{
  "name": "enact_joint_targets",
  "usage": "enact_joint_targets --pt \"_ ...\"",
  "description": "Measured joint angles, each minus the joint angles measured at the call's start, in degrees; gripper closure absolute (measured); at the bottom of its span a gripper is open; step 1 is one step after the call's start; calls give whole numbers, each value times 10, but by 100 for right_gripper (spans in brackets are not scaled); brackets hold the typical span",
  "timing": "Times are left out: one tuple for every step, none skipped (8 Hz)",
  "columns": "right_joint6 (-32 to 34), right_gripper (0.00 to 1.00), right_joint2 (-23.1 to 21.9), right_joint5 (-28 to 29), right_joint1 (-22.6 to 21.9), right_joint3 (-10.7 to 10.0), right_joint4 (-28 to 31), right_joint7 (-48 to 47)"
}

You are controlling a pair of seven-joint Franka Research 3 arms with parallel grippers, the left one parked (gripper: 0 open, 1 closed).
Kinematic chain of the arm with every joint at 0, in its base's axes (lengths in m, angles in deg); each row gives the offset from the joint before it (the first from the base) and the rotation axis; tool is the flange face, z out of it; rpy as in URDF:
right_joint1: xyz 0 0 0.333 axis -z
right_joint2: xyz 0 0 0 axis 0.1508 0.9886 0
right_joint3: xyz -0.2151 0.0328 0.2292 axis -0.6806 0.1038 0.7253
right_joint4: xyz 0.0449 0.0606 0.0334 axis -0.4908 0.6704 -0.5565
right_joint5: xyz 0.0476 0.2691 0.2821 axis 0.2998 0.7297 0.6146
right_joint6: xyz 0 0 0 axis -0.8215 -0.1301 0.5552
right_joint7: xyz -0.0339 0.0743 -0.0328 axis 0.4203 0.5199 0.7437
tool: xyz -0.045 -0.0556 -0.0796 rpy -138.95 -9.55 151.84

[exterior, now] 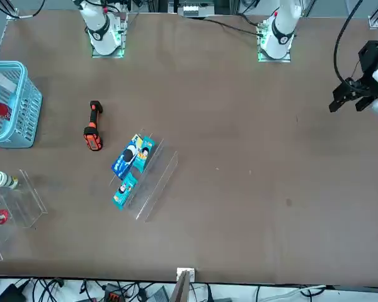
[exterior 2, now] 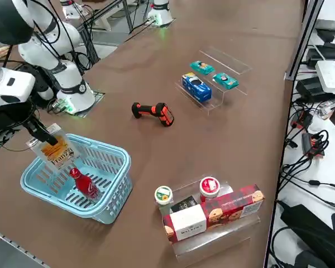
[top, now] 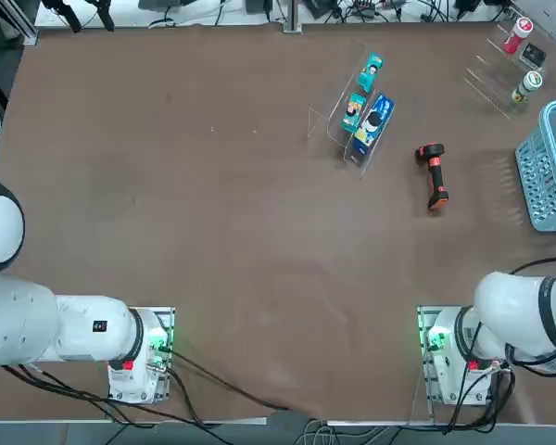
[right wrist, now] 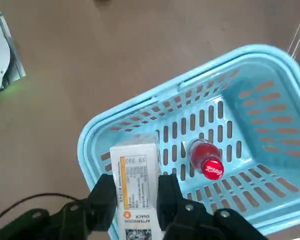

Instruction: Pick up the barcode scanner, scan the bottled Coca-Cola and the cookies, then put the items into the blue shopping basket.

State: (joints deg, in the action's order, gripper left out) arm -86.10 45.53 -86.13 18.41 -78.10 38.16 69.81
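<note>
Brown tabletop carries everything I see: at its right edge my right gripper [right wrist: 135,200] is clamped on the cookies [right wrist: 135,187], held over the near rim of the blue shopping basket [right wrist: 140,115]. Inside, the bottled Coca-Cola [right wrist: 206,159] leans against the basket's wall. Left of the basket lies the barcode scanner [top: 434,175].

The robot's right arm reaches over the basket on the table, wrist angled downward — its black two-finger right gripper [right wrist: 136,192] clamped on either side of a flat white-and-orange box [right wrist: 135,182], held aloft.
</note>
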Motion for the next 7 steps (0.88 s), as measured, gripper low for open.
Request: enact_joint_targets --pt "-16 55 3 0 5 0 10 3" --pt "-32 55 9 8 8 0 17 11" --pt "-45 55 22 23 9 0 21 21" --pt "-58 55 40 39 9 0 22 27" --pt "-69 55 62 49 9 0 23 32" --pt "-82 55 83 56 9 0 24 35" --pt "-94 55 100 61 10 0 24 36"
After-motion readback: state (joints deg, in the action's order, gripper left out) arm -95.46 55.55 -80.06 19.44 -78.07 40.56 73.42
